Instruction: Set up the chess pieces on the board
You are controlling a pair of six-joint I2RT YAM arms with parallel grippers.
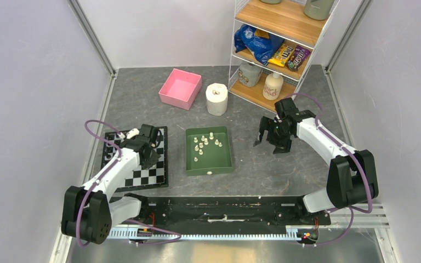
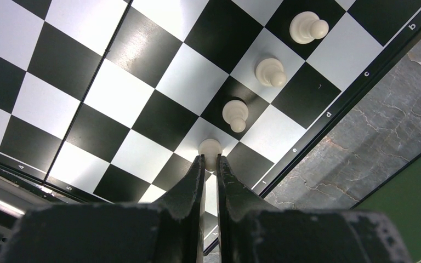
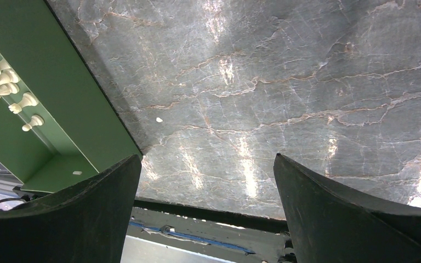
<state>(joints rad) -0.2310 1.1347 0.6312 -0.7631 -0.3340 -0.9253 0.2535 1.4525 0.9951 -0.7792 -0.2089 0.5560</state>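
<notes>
Visibly four white chess pieces point(image 2: 234, 114) on board point(image 2: 115, 93), one in left claw point(image 2: 211, 161).

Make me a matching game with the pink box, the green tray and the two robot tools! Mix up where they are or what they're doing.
Things:
1. pink square box
2. green rectangular tray
3. left tool
4. right tool

Places or states:
A. wide open above the grey stone-look table
B. beside the white paper roll
C. shut on a small cream-white chess piece on the black-and-white checkered board
D. holds loose cream-white chess pieces

Pairs: 1-B, 2-D, 3-C, 4-A
</notes>
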